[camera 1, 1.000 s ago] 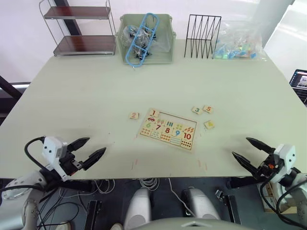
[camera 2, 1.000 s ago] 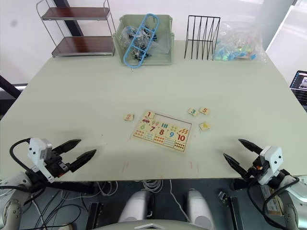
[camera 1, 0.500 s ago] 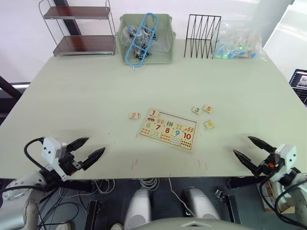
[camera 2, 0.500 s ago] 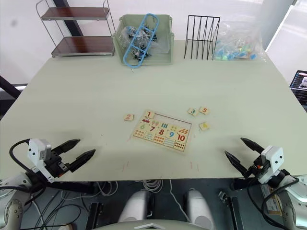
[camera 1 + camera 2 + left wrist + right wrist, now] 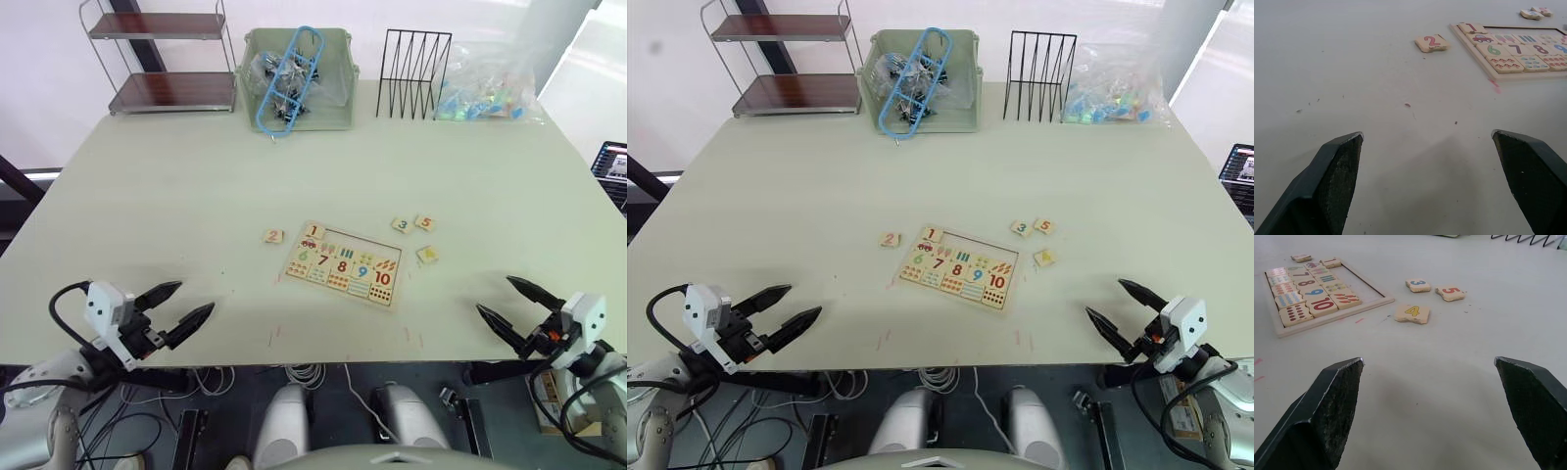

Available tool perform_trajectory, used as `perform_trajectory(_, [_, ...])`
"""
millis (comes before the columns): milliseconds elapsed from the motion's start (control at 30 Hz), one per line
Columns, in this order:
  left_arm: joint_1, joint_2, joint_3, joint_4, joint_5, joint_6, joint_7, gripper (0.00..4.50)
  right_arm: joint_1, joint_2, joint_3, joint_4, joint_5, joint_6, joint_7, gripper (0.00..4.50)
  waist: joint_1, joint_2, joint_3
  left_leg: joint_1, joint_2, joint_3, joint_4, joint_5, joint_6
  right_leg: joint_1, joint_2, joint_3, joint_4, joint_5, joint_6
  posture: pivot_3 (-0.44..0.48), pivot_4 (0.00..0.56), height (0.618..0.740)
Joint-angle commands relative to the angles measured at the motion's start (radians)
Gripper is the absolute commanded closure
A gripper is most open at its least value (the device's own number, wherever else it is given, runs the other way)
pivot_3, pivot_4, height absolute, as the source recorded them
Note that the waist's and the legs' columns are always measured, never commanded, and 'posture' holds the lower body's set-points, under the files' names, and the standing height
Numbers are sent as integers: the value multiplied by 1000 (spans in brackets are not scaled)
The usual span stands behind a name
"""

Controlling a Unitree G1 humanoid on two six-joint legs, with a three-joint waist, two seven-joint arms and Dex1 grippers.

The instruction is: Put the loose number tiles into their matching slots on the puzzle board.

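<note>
The puzzle board (image 5: 343, 265) lies flat at mid-table. Tile 1 (image 5: 313, 232) sits at the left end of its top row, and the matching slots (image 5: 361, 242) beside it are bare. Tile 2 (image 5: 274, 236) lies loose just left of the board. Tiles 3 (image 5: 402, 225), 5 (image 5: 424, 222) and 4 (image 5: 427, 255) lie loose to its right. My left gripper (image 5: 194, 299) hovers open near the front left edge, facing tile 2 (image 5: 1432, 42). My right gripper (image 5: 495, 296) hovers open near the front right edge, facing tile 4 (image 5: 1412, 313). Both hold nothing.
Along the table's far side stand a two-tier shelf (image 5: 162, 59), a green bin (image 5: 333, 113) with blue hangers, a black wire rack (image 5: 413, 61) and a plastic bag of coloured pieces (image 5: 487, 93). A screen (image 5: 610, 162) shows past the right edge.
The right gripper has drifted slightly to the right. The tiles, the board and the left gripper have stayed put.
</note>
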Motion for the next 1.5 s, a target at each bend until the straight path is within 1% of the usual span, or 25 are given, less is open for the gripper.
perform_trajectory(33, [-29,27,-6,17,2,-28,-17,46,8,1,-25,-39,25,-18,20,0,0,0,0,0,0,0,0,0,0,0,0,0,0,0,0,0,150,740])
perform_trajectory(200, [-95,23,-46,29,-6,-15,-1,46,23,8,-19,-78,59,-21,62,0,0,0,0,0,0,0,0,0,0,0,0,0,0,0,0,0,150,740])
perform_trajectory(300, [-130,-1,-76,-4,-4,19,59,46,38,5,-17,-111,92,-14,104,0,0,1,0,0,0,1,0,0,0,0,0,0,0,0,0,0,150,740])
perform_trajectory(467, [-206,-27,-99,-49,2,136,231,46,51,-14,-17,-183,144,35,140,0,0,0,0,0,0,0,0,0,0,0,0,0,0,0,0,0,150,740])
perform_trajectory(567, [-237,-45,-122,-110,-4,209,313,46,47,-30,-24,-211,172,64,159,0,0,0,0,0,0,0,0,0,0,0,1,0,0,0,0,0,150,740])
perform_trajectory(733, [-290,-152,-217,-248,-12,324,474,46,30,-66,-33,-229,210,117,187,0,2,0,0,0,-1,0,0,0,0,1,0,1,-1,1,-1,0,150,740])
perform_trajectory(867, [-320,-203,-268,-273,53,353,589,46,13,-74,-38,-226,210,127,193,0,0,0,0,0,-1,-1,0,0,0,2,1,1,0,1,0,0,150,740])
perform_trajectory(933, [-337,-229,-296,-262,110,351,667,46,8,-74,-38,-225,209,129,192,0,-1,0,0,0,-1,-2,0,0,0,1,2,1,0,1,0,0,150,740])
perform_trajectory(1033, [-350,-277,-348,-270,171,344,740,46,6,-70,-42,-226,205,125,187,0,0,0,0,0,-1,-2,0,0,0,2,2,1,0,1,0,0,150,740])
perform_trajectory(1133, [-363,-314,-372,-274,207,338,782,46,10,-66,-43,-227,203,121,182,0,2,0,0,-1,-2,-2,0,0,0,2,1,1,-1,1,0,0,150,740])
perform_trajectory(1200, [-378,-321,-382,-251,228,337,794,46,12,-63,-41,-226,200,118,182,0,3,0,0,-1,-3,-2,0,0,0,2,1,1,-1,1,0,0,150,740])
perform_trajectory(1367, [-431,-326,-394,-186,248,323,786,46,-1,-56,-32,-216,195,110,183,0,1,0,0,0,-3,-3,0,0,0,2,1,0,0,1,0,0,150,740])
perform_trajectory(1500, [-448,-332,-404,-158,255,324,772,46,-2,-50,-30,-212,190,104,186,0,1,0,0,-1,-3,-3,0,0,0,2,1,0,-1,2,0,0,150,740])
